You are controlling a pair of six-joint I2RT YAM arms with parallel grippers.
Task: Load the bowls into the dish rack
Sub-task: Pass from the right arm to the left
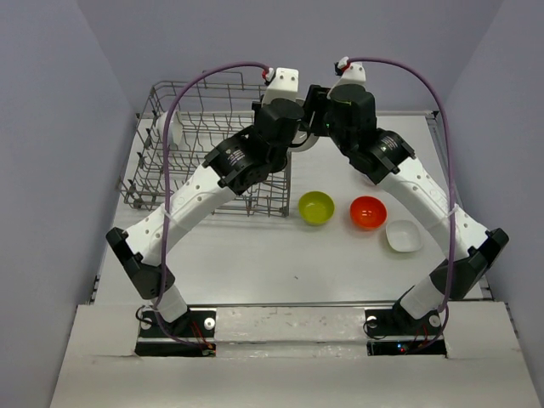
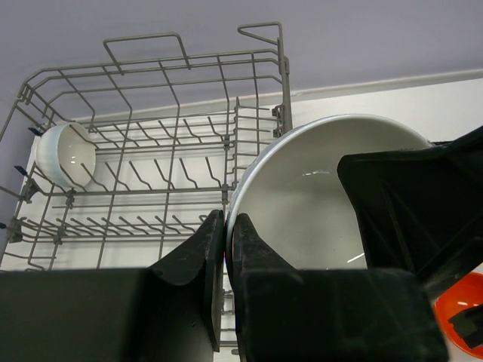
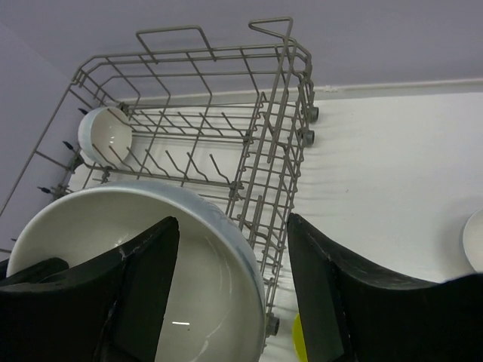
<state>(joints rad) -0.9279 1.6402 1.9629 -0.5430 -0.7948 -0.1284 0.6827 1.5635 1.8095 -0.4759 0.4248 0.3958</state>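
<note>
On the left, at the back of the table [image 1: 280, 263], we see the dish rack [image 1: 140, 183] w/ a small white bowl [image 2: 66, 154] at its left side. The left gripper [image 2: 226, 222] is nearly closed & pinches the rim of the big white bowl [image 2: 302, 204], just by the rack's right wall. The right gripper [image 3: 232, 222] is wide: one finger in that bowl, one outside. Right of the rack, on the table: green bowl [image 1: 315, 207], red bowl [image 1: 368, 212], white dish [image 1: 403, 235].

Soft even light; small glints on the white bowl [image 2: 302, 219].
</note>
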